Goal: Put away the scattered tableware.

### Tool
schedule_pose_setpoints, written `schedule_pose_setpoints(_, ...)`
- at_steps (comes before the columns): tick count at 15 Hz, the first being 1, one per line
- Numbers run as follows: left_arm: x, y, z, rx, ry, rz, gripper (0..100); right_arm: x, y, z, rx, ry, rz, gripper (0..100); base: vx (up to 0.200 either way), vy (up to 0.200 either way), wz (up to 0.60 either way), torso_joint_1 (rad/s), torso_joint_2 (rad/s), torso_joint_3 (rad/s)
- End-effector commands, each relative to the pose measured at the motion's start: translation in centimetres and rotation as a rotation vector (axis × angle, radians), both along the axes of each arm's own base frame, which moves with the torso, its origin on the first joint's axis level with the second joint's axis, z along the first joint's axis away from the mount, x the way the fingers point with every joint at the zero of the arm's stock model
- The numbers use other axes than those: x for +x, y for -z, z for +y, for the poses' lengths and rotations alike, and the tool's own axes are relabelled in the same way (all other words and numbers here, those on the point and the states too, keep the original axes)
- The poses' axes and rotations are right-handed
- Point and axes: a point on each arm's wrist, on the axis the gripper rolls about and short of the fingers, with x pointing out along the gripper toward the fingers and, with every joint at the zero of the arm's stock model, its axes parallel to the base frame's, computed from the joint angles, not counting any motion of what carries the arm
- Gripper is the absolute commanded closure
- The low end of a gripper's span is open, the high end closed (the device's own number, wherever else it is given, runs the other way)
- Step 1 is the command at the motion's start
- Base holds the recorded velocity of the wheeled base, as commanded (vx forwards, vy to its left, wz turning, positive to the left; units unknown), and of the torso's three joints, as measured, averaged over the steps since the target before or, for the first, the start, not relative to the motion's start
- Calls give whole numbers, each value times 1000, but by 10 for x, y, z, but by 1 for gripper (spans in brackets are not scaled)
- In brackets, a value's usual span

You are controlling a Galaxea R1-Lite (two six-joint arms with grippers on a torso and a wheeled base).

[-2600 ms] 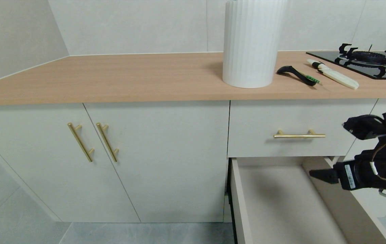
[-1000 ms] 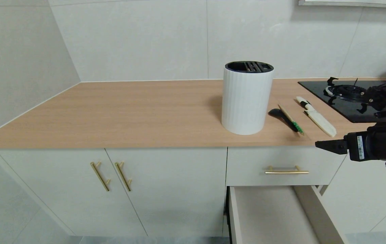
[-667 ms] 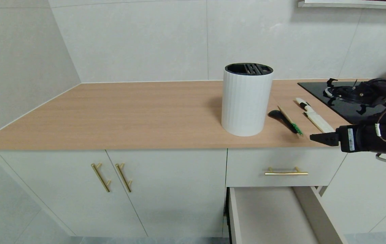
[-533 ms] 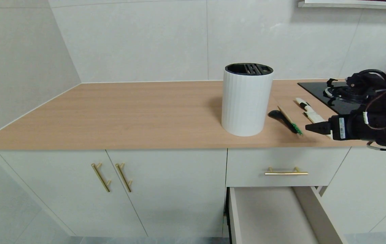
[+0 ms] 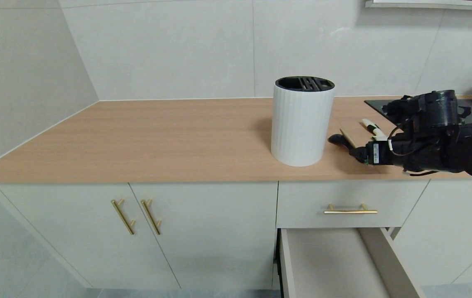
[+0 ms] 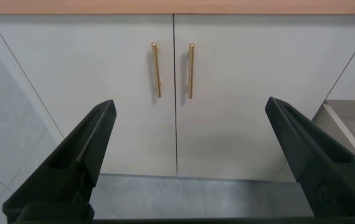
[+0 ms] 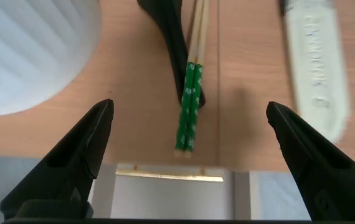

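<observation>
A pair of wooden chopsticks (image 7: 191,93) with green ends lies on the wooden counter (image 5: 169,136), beside a black spoon (image 7: 170,37) and a white knife (image 7: 317,62). In the head view the chopsticks (image 5: 347,138), spoon (image 5: 337,139) and knife (image 5: 371,126) lie just right of a white ribbed holder (image 5: 301,124). My right gripper (image 5: 357,154) hovers open over the chopsticks' green ends near the counter's front edge; its own view shows the right gripper (image 7: 189,106) straddling them without touching. My left gripper (image 6: 189,106) is open and empty, facing the cabinet doors.
Below the counter, a lower drawer (image 5: 335,265) stands pulled out, under a closed drawer with a gold handle (image 5: 350,211). Two cabinet doors with gold handles (image 5: 136,216) are at the left. A black hob (image 5: 379,105) sits at the counter's far right.
The head camera rose early on. My right arm lifted from beside the open drawer to counter height, then moved left over the chopsticks' green ends.
</observation>
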Motion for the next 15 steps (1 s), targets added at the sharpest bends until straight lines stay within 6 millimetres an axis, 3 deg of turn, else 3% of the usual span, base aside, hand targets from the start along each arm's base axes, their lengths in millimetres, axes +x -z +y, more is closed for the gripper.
schedule_pose_setpoints(1,0,0,0,0,-1,1,0,11,20,3,-11,0,43,0,0,0,0,0,0,0)
schedule_pose_setpoints(5,0,0,0,0,-1,1,0,20,31,5,-8,2,36,0,0,0,0,0,0,0)
schedule_pose_setpoints(6,0,0,0,0,-3,1,0,21,31,5,-8,1,36,100,0,0,0,0,0,0)
schedule_pose_setpoints(10,0,0,0,0,-1,1,0,19,29,5,-7,2,31,100,0,0,0,0,0,0)
schedule_pose_setpoints(15,0,0,0,0,-3,1,0,6,12,1,0,8,-10,100,0,0,0,0,0,0)
